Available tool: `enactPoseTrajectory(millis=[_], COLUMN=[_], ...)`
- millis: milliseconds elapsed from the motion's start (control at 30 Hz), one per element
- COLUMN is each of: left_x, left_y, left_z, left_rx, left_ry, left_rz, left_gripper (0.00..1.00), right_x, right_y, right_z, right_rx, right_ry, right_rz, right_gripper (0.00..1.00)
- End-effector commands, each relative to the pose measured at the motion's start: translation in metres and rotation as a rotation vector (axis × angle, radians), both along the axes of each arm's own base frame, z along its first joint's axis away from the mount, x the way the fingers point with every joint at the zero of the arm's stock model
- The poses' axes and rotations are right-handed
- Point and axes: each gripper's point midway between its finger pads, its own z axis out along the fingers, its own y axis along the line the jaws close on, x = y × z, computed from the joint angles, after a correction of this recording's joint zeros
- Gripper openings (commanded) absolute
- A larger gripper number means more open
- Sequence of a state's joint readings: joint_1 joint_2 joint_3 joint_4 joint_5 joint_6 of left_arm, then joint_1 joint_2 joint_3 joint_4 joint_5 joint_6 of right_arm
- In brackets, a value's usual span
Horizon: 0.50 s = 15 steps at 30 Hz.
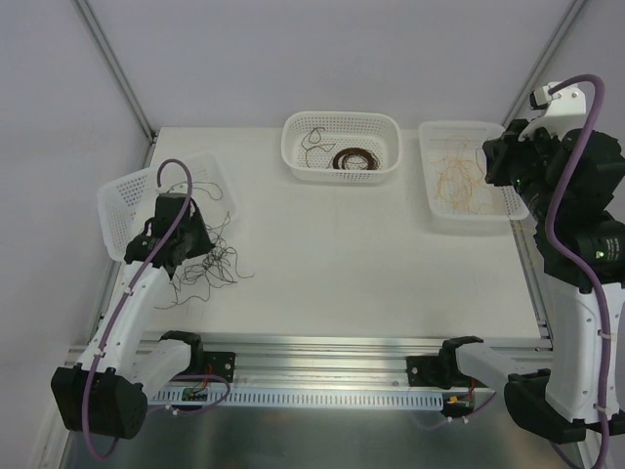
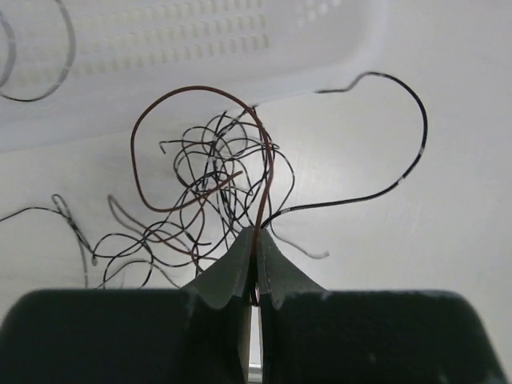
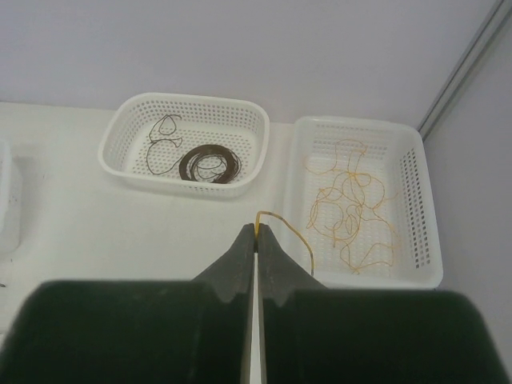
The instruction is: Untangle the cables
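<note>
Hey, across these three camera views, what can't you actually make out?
Left gripper: top view, the left arm hides its fingertips.
Brown cable: left wrist view, one end vanishes between the shut fingers, the other lies in plain view over the black tangle.
Yellow cable: right wrist view, its tail drops behind the right gripper.
Right basket: top view, the right arm covers its right side.

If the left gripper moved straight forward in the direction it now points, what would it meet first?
Probably the tangle of black cables directly ahead of the left gripper, which is shut on a brown cable. The white basket lies behind the tangle; how far is unclear.
</note>
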State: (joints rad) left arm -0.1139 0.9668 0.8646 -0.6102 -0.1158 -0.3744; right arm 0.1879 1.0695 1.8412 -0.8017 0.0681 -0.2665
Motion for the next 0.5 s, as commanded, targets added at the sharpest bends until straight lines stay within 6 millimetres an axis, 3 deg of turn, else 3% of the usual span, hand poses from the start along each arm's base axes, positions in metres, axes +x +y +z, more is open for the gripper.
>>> enactPoseTrajectory(millis=[0, 67, 300, 433, 467], left_x=[-0.01, -0.016, -0.037, -0.042, -0.041], left_y=[-0.044, -0.067, -0.118, -0.129, -0.13], left_z=[-0.004, -0.01, -0.035, -0.044, -0.044], left_rx=[-0.189, -0.283, -0.377, -0.39, -0.388], left_ry=[0.009, 0.026, 0.098, 0.129, 0.127], left_rz=[-0.174, -0.238, -0.368, -0.395, -0.4], left_gripper=[0.0, 0.0, 0.02, 0.14, 0.25], right_x=[0.004, 0.009, 0.028, 0.037, 0.039], right_y=[0.006, 0.01, 0.018, 0.036, 0.037], right_z=[0.017, 0.014, 0.017, 0.031, 0.035], right_rx=[0.012, 0.012, 0.03, 0.059, 0.064], right_ry=[-0.067, -0.059, -0.06, -0.098, -0.111], right_rz=[0.028, 0.041, 0.063, 0.147, 0.157], right_gripper=[0.01, 0.01, 0.01, 0.01, 0.01])
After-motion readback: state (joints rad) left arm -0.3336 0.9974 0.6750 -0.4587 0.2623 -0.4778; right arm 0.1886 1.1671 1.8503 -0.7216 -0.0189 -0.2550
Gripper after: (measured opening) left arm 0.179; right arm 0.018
